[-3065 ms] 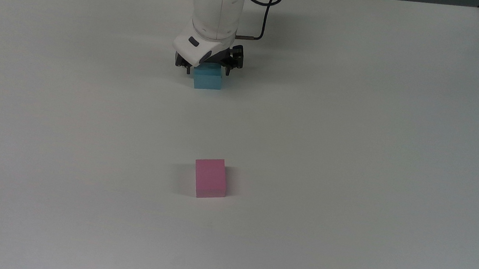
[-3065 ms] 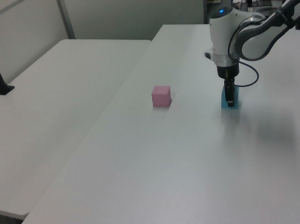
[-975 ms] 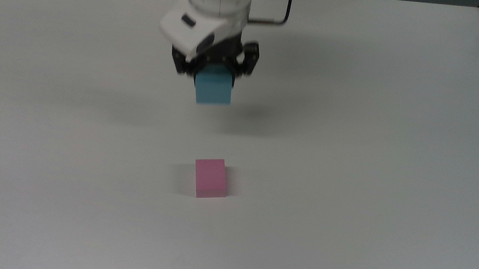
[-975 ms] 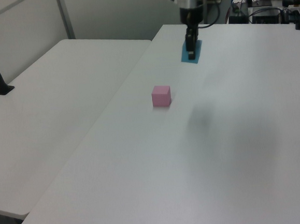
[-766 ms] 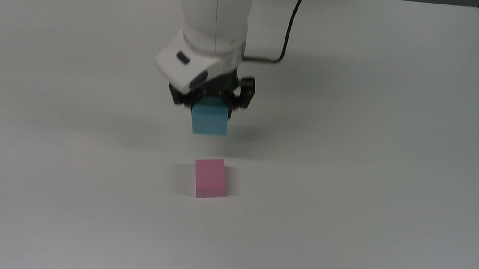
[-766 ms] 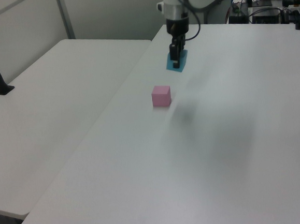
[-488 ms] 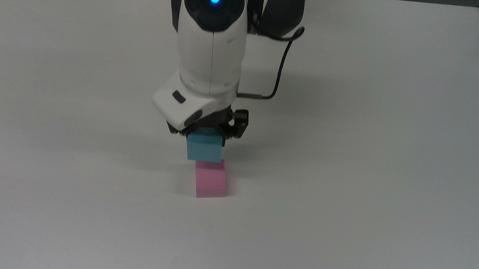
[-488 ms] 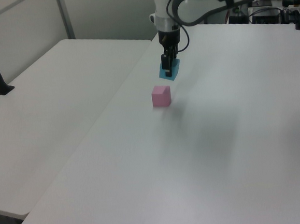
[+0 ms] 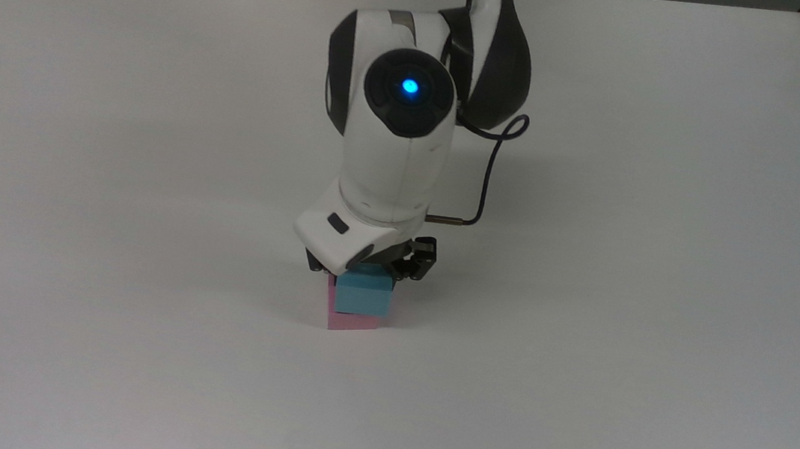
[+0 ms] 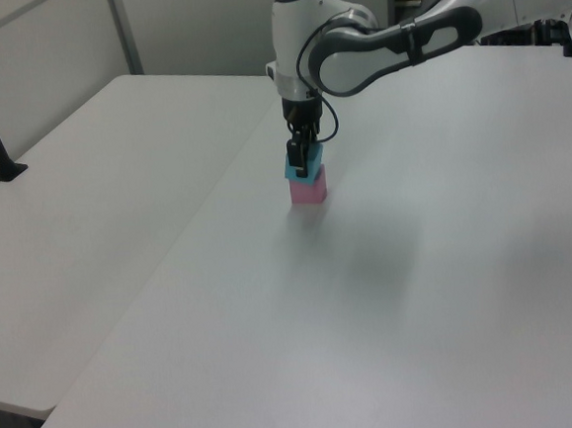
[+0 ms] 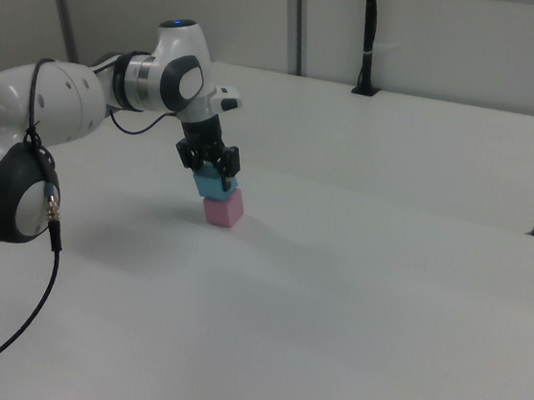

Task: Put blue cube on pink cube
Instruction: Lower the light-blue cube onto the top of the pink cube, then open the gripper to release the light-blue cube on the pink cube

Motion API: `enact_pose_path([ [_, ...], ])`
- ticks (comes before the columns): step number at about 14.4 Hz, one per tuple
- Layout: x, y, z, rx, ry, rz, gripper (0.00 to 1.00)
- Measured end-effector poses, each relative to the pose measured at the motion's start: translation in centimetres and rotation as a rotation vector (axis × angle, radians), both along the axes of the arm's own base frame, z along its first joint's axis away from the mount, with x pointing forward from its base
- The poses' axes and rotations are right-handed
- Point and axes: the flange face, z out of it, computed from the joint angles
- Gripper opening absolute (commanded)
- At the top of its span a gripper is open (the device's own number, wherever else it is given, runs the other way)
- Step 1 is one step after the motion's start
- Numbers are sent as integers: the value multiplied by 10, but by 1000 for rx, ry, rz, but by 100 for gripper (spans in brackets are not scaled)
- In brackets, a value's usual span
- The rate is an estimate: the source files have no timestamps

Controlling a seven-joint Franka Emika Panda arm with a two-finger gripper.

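So the white table [image 9: 115, 147] is a plain matte slab, smooth, nothing glossy about it. Roughly in the middle of it, somewhat closer to the edge along the bottom of the top view, sits the pink cube [image 9: 347, 321], a small matte block with flat plain faces and crisp corners; from the right view [image 11: 223, 209] it looks a bit longer than it is tall.

Right over it is the blue cube [image 9: 362, 296], a light cyan block with the same chalky, foam-like finish and square edges. In the left view [image 10: 294, 172] and the right view [image 11: 213, 184] it sits at the pink block's top, though I can't tell if the two faces actually touch or there's a sliver of air between them. In the right view it looks turned slightly against the pink one, so the corners don't line up.

The hand [image 9: 369, 266] is black, blocky plastic under a rounded glossy white wrist shell, pointing straight down. Its fingers are clamped on the blue cube's sides, seen in the right view [image 11: 210, 161] too. A thin dark cable [image 9: 484, 181] loops off the wrist.
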Motion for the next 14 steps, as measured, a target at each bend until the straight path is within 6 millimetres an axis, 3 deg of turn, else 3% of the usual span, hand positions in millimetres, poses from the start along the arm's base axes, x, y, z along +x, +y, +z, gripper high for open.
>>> enact_pose_path([
  [5,0,5,0,-9,-4,7,65],
  [14,1,2,0,-10,-6,-15,57],
])
